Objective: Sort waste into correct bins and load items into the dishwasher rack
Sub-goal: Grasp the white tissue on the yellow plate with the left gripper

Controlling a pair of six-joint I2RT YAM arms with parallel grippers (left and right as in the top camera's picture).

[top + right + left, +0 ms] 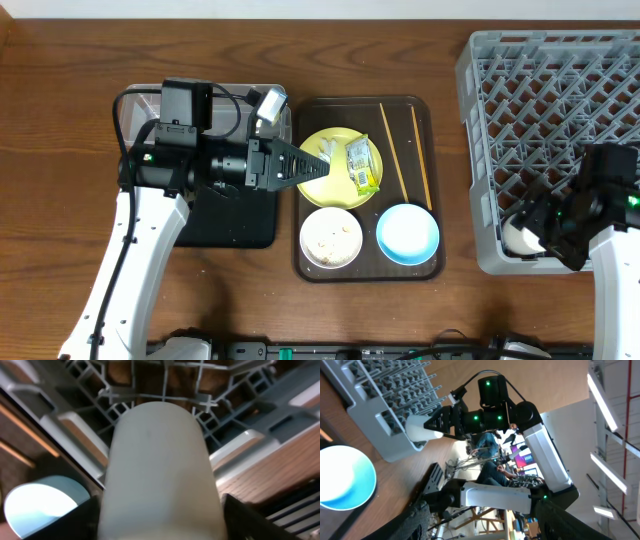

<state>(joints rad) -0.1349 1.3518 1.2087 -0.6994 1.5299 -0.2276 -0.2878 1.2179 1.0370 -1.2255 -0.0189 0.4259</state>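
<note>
Closest to me on the brown serving tray (368,266) sit the white bowl (331,238), with pale rice crumbs (326,243) in it, and the light blue bowl (407,233) just beside it on the right. Behind them lies the yellow plate (322,185) with the snack wrapper (362,165) resting on its right half. The two chopsticks (393,150) lie lengthwise along the tray's right side, past the plate.

My left gripper (322,166) hangs over the left part of the plate, pointing right at the wrapper, near it but apart from it. Its fingers (415,522) are spread wide with nothing between them. That arm climbs from my near left, bends at the elbow and runs level across the black tray (240,225). Its wrist covers much of the clear tub (135,105) behind.

On my right, the right gripper (527,232) is opening around the white cup (514,237). The cup is upside down over the near left corner of the dishwasher rack (560,100). I cannot tell whether the cup touches the pegs. The right forearm comes up from the near right edge of the table (60,80) and covers the rack's near right part. The rest of the lattice stretches away beyond it.
</note>
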